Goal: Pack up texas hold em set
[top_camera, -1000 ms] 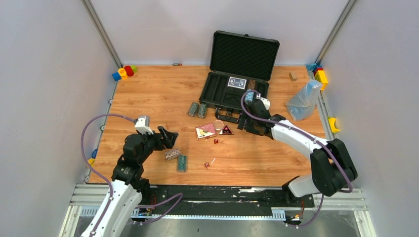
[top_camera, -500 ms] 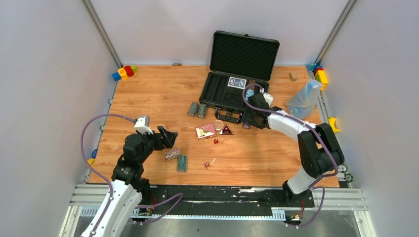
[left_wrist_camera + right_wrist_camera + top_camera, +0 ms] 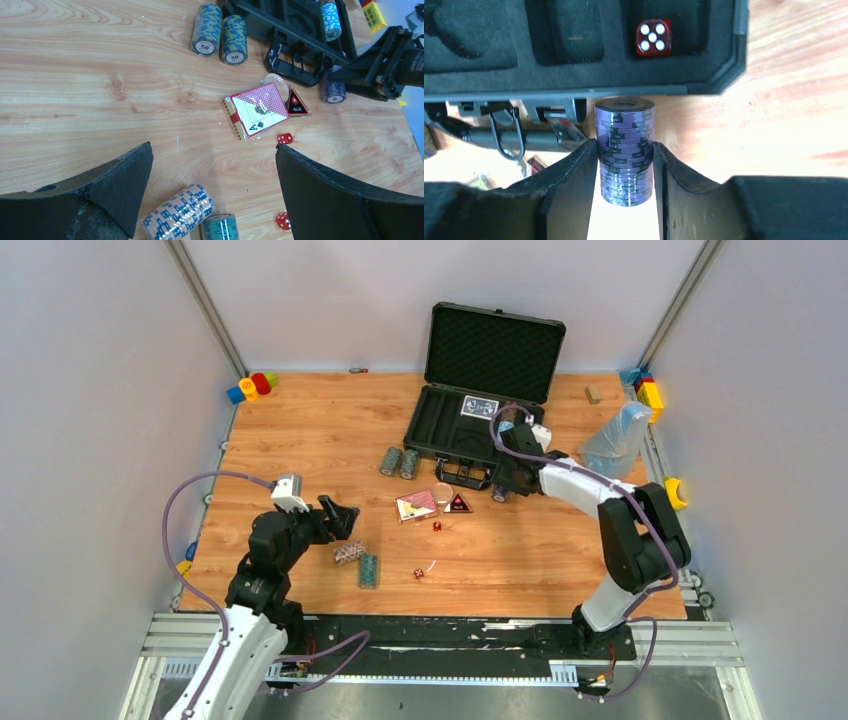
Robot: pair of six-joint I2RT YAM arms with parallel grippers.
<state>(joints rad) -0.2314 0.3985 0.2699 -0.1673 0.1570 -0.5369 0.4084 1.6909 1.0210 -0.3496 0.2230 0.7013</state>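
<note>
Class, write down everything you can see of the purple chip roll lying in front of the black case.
The purple chip roll is a stack of purple-and-black striped poker chips. It looks like glossy plastic and lies on its side on the wooden table. Its far end face carries a small print that cannot be read and points at the front wall of the black case. The right gripper straddles it, and both fingers appear pressed against its sides.

Purple-and-black striped chip roll, red die with white pips at one o'clock, black foam case, red-patterned card deck, tan wood-grain table.
</note>
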